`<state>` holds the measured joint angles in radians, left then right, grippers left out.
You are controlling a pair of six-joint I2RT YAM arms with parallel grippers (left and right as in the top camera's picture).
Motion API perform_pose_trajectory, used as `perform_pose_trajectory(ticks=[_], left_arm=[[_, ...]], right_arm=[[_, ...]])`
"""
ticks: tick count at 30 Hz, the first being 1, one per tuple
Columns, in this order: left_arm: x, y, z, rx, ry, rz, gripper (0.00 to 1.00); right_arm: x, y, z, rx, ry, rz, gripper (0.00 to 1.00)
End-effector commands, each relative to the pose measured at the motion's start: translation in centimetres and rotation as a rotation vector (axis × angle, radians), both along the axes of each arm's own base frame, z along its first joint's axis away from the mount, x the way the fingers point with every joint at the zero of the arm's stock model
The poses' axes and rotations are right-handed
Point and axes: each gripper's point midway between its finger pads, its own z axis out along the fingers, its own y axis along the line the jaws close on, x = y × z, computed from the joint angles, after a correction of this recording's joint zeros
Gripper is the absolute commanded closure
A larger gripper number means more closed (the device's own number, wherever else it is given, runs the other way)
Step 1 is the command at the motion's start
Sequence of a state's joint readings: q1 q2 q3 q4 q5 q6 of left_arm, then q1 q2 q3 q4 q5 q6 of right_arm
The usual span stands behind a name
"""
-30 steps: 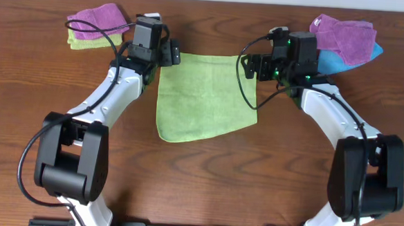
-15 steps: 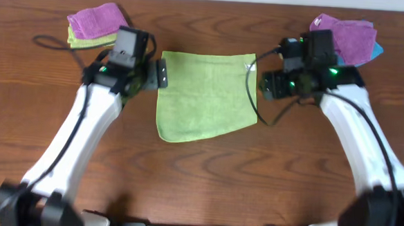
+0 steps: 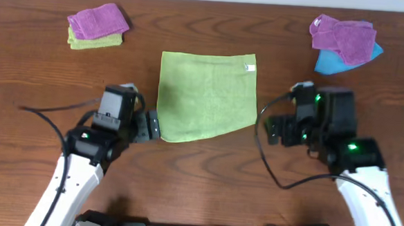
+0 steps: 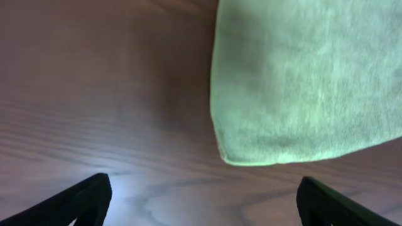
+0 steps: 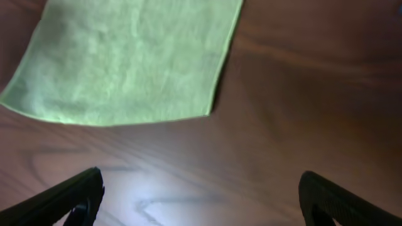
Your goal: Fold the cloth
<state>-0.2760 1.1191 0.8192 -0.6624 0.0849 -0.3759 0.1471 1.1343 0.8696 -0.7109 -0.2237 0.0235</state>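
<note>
The lime-green cloth lies flat in the middle of the table, with its white tag at the far right corner. My left gripper sits just left of the cloth's near left corner, open and empty. In the left wrist view that rounded corner of the cloth lies ahead of the left gripper, apart from the fingers. My right gripper is open beside the near right corner. In the right wrist view the cloth lies ahead and to the left of the right gripper, with only bare wood between the fingers.
A purple towel rests on a paler yellow-green folded towel at the back left. Purple towels lie over a blue one at the back right. The table top is brown wood.
Both arms have drawn back from the cloth's far corners to its near corners. The cloth now lies uncovered and has not shifted.
</note>
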Motion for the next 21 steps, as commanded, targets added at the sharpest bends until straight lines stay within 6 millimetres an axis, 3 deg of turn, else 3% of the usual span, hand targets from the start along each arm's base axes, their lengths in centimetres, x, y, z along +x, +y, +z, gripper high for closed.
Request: perform_pose_trajectory(ticks=[1, 6, 15, 21], left_arm=[[-0.3, -1.3, -1.9, -0.078, 0.035, -0.009, 0.05], [0.1, -2.2, -5.2, -0.121, 0.086, 0.004, 0.02], [1.8, -4.6, -8.5, -0.212, 0.146, -0.033, 0.0], [1.6, -5.0, -9.0, -0.23, 0.17, -0.044, 0.12]], right_arm=[[-0.4, 0.9, -2.3, 0.093, 0.044, -0.033, 0.01], [0.8, 1.2, -4.6, 0.113, 0.06, -0.052, 0.03], [1.5, 2.7, -8.9, 0.169, 0.185, -0.015, 0.05], [2.1, 1.6, -9.5, 0.17, 0.189, -0.054, 0.07]])
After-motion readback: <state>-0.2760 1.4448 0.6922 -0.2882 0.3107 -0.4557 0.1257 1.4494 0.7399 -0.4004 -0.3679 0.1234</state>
